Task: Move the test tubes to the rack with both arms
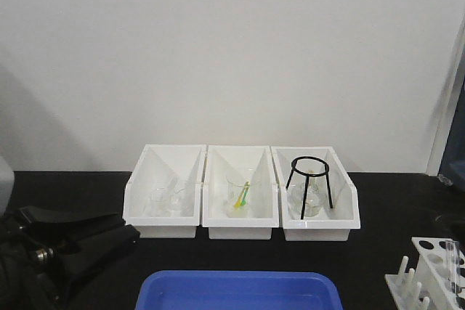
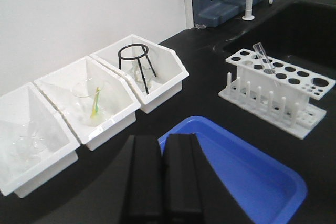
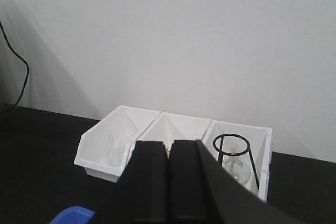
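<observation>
The white rack (image 2: 273,80) stands on the black bench at the right, its pegs along the near side; it also shows at the lower right of the front view (image 1: 432,270). One clear test tube (image 2: 263,59) leans in a near hole of the rack and shows faintly in the front view (image 1: 455,253). My left gripper (image 2: 163,142) is shut and empty over the near left edge of the blue tray, far from the rack. It shows at the lower left of the front view (image 1: 129,236). My right gripper (image 3: 168,148) is shut and empty, facing the bins.
Three white bins (image 1: 243,224) stand in a row by the wall. The left holds clear glassware (image 1: 168,201), the middle a beaker (image 1: 241,195) with a yellow-green item, the right a black tripod ring (image 1: 310,179) over a flask. A blue tray (image 2: 247,174) lies in front. A sink (image 2: 310,22) lies behind the rack.
</observation>
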Motion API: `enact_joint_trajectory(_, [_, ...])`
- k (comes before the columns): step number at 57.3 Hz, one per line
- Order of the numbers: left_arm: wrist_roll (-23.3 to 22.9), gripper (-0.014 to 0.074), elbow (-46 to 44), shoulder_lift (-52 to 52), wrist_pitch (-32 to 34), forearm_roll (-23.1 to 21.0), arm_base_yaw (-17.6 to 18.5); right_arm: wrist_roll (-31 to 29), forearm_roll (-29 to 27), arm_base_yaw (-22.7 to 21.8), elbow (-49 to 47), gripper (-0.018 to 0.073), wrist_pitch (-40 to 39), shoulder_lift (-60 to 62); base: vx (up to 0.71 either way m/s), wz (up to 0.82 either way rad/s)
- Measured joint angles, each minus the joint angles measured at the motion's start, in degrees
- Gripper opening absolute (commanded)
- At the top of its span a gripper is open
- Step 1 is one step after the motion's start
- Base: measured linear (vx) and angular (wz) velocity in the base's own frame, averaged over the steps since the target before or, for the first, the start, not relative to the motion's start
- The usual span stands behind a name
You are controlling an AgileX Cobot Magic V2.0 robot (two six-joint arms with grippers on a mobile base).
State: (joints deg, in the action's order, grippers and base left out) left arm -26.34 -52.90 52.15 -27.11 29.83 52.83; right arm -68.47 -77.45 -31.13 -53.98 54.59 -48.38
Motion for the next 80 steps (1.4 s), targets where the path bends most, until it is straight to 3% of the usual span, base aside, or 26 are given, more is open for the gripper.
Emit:
enact_joint_trajectory(6, [9.6, -0.0015, 0.0, 0.0, 0.0, -7.1, -7.3, 0.0, 0.0, 0.0, 0.0, -0.0008, 0.0, 0.0, 0.0, 0.0])
enact_joint_trajectory(15, [29.5, -0.0015, 1.6, -2.5, 1.1, -24.2, -21.0, 0.0, -0.1, 0.0, 0.0, -0.0008, 0.0, 0.0, 0.0, 0.0])
enact_joint_trajectory(21, [37.1, -0.0015, 6.6, -6.7, 5.8, -30.2, -28.7, 0.0, -0.1, 0.0, 0.0, -0.0008, 0.0, 0.0, 0.0, 0.0])
enact_joint_trajectory(36, [39.1, -0.0015, 32.9, -27.7, 18.3, -31.8, -39.9, 0.1, -0.1, 0.0, 0.0, -0.0008, 0.0, 0.0, 0.0, 0.0])
enact_joint_trajectory(49, [36.9, -0.0015, 53.3, -46.5, 19.9, -32.1, -45.5, 0.1, -0.1, 0.0, 0.0, -0.0008, 0.0, 0.0, 0.0, 0.0])
enact_joint_trajectory(57, [36.7, -0.0015, 54.4, -52.5, 19.8, -33.1, -46.1, 0.1, -0.1, 0.0, 0.0, -0.0008, 0.0, 0.0, 0.0, 0.0])
enact_joint_trajectory(80, [36.7, -0.0015, 54.6, -52.6, 18.4, -33.3, -46.1, 0.1, 0.0, 0.0, 0.0, -0.0008, 0.0, 0.1, 0.0, 0.0])
